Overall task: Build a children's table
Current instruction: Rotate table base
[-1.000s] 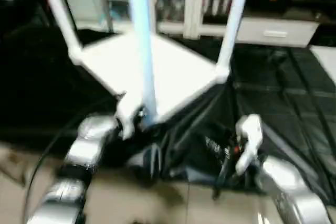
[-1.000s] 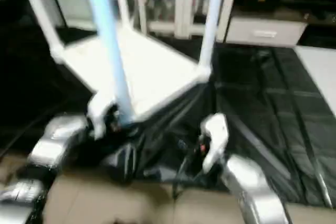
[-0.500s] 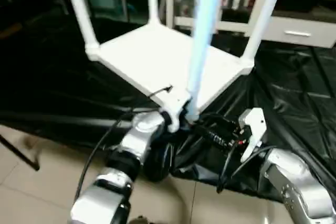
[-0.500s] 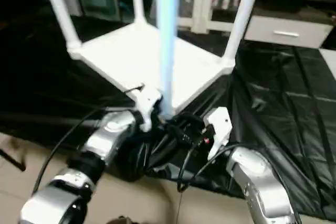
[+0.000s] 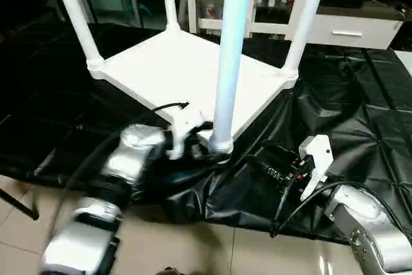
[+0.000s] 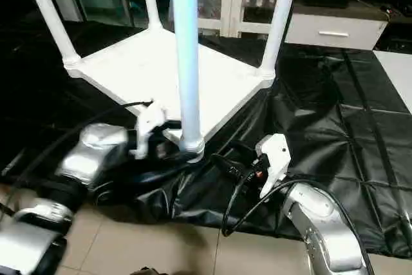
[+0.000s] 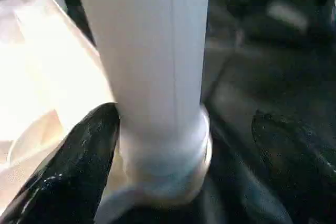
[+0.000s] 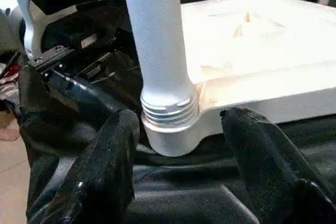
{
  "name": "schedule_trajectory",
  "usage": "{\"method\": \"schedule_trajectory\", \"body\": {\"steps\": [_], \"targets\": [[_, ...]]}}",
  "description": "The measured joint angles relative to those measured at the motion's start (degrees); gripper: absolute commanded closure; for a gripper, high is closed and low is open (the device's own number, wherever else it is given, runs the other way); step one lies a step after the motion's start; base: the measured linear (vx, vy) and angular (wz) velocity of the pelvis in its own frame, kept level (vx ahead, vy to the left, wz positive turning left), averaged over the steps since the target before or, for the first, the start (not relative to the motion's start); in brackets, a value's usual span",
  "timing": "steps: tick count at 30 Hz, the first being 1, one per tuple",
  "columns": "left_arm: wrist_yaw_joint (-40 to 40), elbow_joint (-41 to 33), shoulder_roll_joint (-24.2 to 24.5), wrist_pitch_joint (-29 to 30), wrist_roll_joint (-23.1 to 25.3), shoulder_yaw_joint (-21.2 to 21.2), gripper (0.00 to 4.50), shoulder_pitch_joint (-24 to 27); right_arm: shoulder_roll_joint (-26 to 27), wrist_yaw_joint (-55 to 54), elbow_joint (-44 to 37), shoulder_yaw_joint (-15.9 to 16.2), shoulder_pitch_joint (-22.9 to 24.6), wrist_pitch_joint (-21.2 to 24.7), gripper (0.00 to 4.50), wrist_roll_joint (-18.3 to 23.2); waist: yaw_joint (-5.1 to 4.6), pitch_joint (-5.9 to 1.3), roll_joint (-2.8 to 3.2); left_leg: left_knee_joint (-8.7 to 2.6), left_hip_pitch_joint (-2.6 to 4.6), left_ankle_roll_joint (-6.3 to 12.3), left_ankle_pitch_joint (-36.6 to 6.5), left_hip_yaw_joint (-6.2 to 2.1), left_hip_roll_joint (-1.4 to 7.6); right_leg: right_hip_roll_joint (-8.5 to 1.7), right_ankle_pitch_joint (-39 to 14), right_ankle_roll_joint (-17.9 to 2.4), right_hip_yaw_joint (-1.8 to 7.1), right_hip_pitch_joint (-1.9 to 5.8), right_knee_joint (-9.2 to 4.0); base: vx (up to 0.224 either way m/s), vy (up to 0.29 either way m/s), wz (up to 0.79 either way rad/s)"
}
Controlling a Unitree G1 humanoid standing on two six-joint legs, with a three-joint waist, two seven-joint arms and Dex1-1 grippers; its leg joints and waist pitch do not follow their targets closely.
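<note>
Where four legs stand in tabletop corner sockets, left gripper and right gripper both spread beside the nearest

No legible text, label, brand, number or sign found — the small markings on the right arm's black module cannot be read.
</note>
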Motion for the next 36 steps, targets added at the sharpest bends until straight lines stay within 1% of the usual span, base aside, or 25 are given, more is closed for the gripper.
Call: {"method": "schedule_trajectory", "body": {"steps": [1, 3, 5, 8, 9, 11, 15, 16, 18, 20, 21, 23, 24, 25, 27, 28, 29, 30, 32, 34, 36], "targets": [[1.06, 3.55, -0.07, -1.51, 2.20, -0.92, 0.04, -2.46, 0.07, 0.33, -0.01, 0.14, -0.44, 0.04, 1.63, 0.00, 0.21, 0.00, 0.01, 0.01, 0.01, 0.04, -0.02, 0.12, -0.02, -0.04, 0.03, 0.00, 0.10, -0.03, 0.00, 0.000, 0.000, 0.00], [2.20, 7.78, -0.90, -3.00, 4.42, -1.90, 0.04, -5.45, 0.06, 0.61, -0.01, 0.32, -0.69, 0.16, 1.63, -0.01, 0.43, 0.01, -0.02, 0.04, 0.02, 0.08, -0.06, 0.25, -0.02, -0.08, 0.10, -0.01, 0.16, -0.02, -0.02, 0.000, 0.000, 0.00], [2.51, 9.11, -1.45, -3.73, 5.67, -2.84, 0.04, -6.69, 0.05, 0.87, -0.01, 0.64, -0.83, 0.22, 1.63, -0.03, 0.38, 0.01, -0.01, 0.04, 0.07, 0.11, -0.08, 0.41, -0.02, -0.10, 0.16, 0.00, 0.29, -0.04, -0.03, 0.000, 0.000, 0.00], [4.06, 11.61, -1.47, -4.01, 8.26, -5.06, 0.04, -8.26, -0.02, 0.96, -0.01, 1.03, -0.86, 0.29, 1.63, -0.07, 0.31, 0.02, -0.01, 0.04, 0.08, 0.09, -0.09, 0.44, 0.01, -0.10, 0.22, 0.03, 0.30, -0.08, 0.00, 0.000, 0.000, 0.00], [4.53, 12.31, -1.33, -4.03, 9.11, -6.17, 0.04, -8.94, -0.07, 1.01, -0.01, 1.10, -0.86, 0.30, 1.63, -0.08, 0.31, 0.02, 0.00, 0.04, 0.08, 0.08, -0.08, 0.44, 0.03, -0.10, 0.23, 0.04, 0.29, -0.08, 0.02, 0.000, 0.000, 0.00], [4.69, 14.34, -0.33, -4.18, 12.47, -9.32, 0.04, -10.91, -0.31, 1.16, -0.02, 1.45, -0.87, 0.37, 1.63, -0.12, 0.30, 0.02, 0.02, 0.03, 0.09, 0.07, -0.08, 0.48, 0.05, -0.09, 0.26, 0.07, 0.28, -0.08, 0.02, 0.000, 0.000, 0.00], [4.66, 18.22, 0.37, -5.80, 16.11, -11.43, 0.04, -14.34, -0.43, 1.06, -0.02, 1.68, -0.92, 0.38, 1.63, -0.64, 0.35, 0.01, 0.04, 0.04, 0.11, 0.07, -0.08, 0.55, 0.05, -0.10, 0.27, 0.06, 0.31, -0.06, 0.00, 0.000, 0.000, 0.00], [4.72, 19.10, 0.50, -6.09, 16.62, -11.49, 0.21, -14.95, -0.33, 0.63, -0.02, 1.68, -1.02, 0.37, 1.63, -1.10, 0.30, 0.01, 0.04, 0.04, 0.11, 0.07, -0.08, 0.57, 0.05, -0.10, 0.27, 0.05, 0.33, -0.07, -0.01, 0.000, 0.000, 0.00], [5.56, 19.84, 0.78, -6.54, 17.48, -11.73, 0.40, -15.35, -0.10, -0.31, 0.31, 1.69, -1.70, 0.28, 1.63, -2.37, 0.23, 0.01, 0.05, 0.03, 0.11, 0.07, -0.08, 0.57, 0.06, -0.10, 0.27, 0.05, 0.32, -0.08, 0.00, 0.000, 0.000, 0.00], [7.16, 20.65, 0.84, -6.83, 18.37, -12.34, 0.43, -15.98, 0.68, -1.22, 0.48, 1.72, -2.79, 0.14, 1.63, -2.79, 0.21, 0.01, 0.05, 0.03, 0.11, 0.07, -0.08, 0.57, 0.08, -0.10, 0.27, 0.05, 0.31, -0.09, 0.02, 0.000, 0.000, 0.00], [8.10, 21.44, 0.95, -6.80, 18.81, -12.76, 0.43, -16.61, 1.35, -1.60, 0.47, 2.13, -3.23, -0.01, 1.63, -2.81, 0.24, 0.01, 0.05, 0.03, 0.11, 0.07, -0.08, 0.57, 0.09, -0.09, 0.27, 0.05, 0.30, -0.09, 0.02, 0.000, 0.000, 0.00], [9.34, 21.98, 1.45, -6.81, 19.54, -13.19, 0.70, -17.48, 2.10, -1.58, 0.47, 3.37, -3.24, -0.06, 1.63, -2.82, 0.38, 0.02, 0.06, 0.02, 0.10, 0.08, -0.08, 0.57, 0.09, -0.09, 0.27, 0.05, 0.29, -0.09, 0.00, 0.000, 0.000, 0.00], [9.90, 22.19, 1.72, -6.91, 19.83, -13.47, 0.70, -17.75, 2.29, -1.56, 0.47, 3.88, -3.23, -0.06, 1.63, -2.84, 0.40, 0.02, 0.05, 0.03, 0.09, 0.08, -0.08, 0.58, 0.08, -0.10, 0.27, 0.05, 0.30, -0.09, -0.01, 0.000, 0.000, 0.00], [10.43, 22.45, 2.00, -7.11, 20.24, -13.77, 0.81, -17.84, 2.50, -1.56, 0.47, 4.33, -3.23, -0.06, 1.63, -2.85, 0.41, 0.02, 0.05, 0.03, 0.09, 0.09, -0.09, 0.59, 0.08, -0.10, 0.27, 0.05, 0.30, -0.08, -0.03, 0.000, 0.000, 0.00], [12.21, 23.13, 2.09, -8.27, 21.79, -14.32, 0.83, -17.84, 3.00, -1.58, 0.64, 4.67, -3.30, -0.06, 1.63, -3.33, 0.55, 0.02, 0.04, 0.04, 0.08, 0.09, -0.08, 0.59, 0.08, -0.10, 0.27, 0.05, 0.30, -0.08, -0.03, 0.000, 0.000, 0.00], [13.25, 23.43, 2.03, -8.95, 22.59, -14.82, 1.02, -17.95, 3.46, -1.59, 0.76, 4.85, -3.41, -0.06, 1.63, -3.75, 0.56, 0.02, 0.04, 0.04, 0.08, 0.09, -0.08, 0.59, 0.08, -0.10, 0.27, 0.05, 0.30, -0.08, -0.02, 0.000, 0.000, 0.00], [13.84, 23.67, 1.97, -9.19, 23.27, -15.14, 1.02, -18.10, 3.64, -1.60, 0.80, 5.07, -3.49, -0.06, 1.63, -3.93, 0.52, 0.02, 0.04, 0.05, 0.08, 0.09, -0.08, 0.59, 0.08, -0.10, 0.28, 0.05, 0.31, -0.08, -0.01, 0.000, 0.000, 0.00], [14.61, 23.91, 1.97, -9.61, 24.09, -15.79, 1.15, -18.32, 3.79, -1.58, 1.06, 5.31, -3.80, -0.06, 1.63, -4.12, 0.50, 0.02, 0.04, 0.05, 0.08, 0.08, -0.08, 0.59, 0.09, -0.10, 0.30, 0.05, 0.30, -0.08, 0.00, 0.000, 0.000, 0.00], [16.12, 24.40, 1.83, -10.07, 25.11, -16.33, 1.26, -18.71, 4.16, -1.64, 1.71, 5.58, -5.15, -0.12, 1.63, -4.53, 0.33, 0.02, 0.05, 0.05, 0.09, 0.08, -0.08, 0.59, 0.09, -0.10, 0.34, 0.05, 0.31, -0.08, 0.01, 0.000, 0.000, 0.00], [18.23, 24.97, 1.21, -11.13, 25.30, -16.56, 1.32, -18.76, 4.43, -1.89, 3.12, 5.76, -6.45, -0.50, 1.63, -4.81, 0.39, 0.03, 0.05, 0.04, 0.10, 0.08, -0.07, 0.59, 0.09, -0.10, 0.35, 0.05, 0.31, -0.08, 0.01, 0.000, 0.000, 0.00], [20.22, 25.23, 0.46, -11.92, 25.85, -16.69, 1.54, -18.76, 4.72, -2.14, 4.09, 5.98, -7.29, -1.14, 1.63, -5.12, 0.44, 0.02, 0.05, 0.05, 0.10, 0.08, -0.07, 0.59, 0.09, -0.10, 0.35, 0.05, 0.31, -0.07, 0.00, 0.000, 0.000, 0.00]]}}
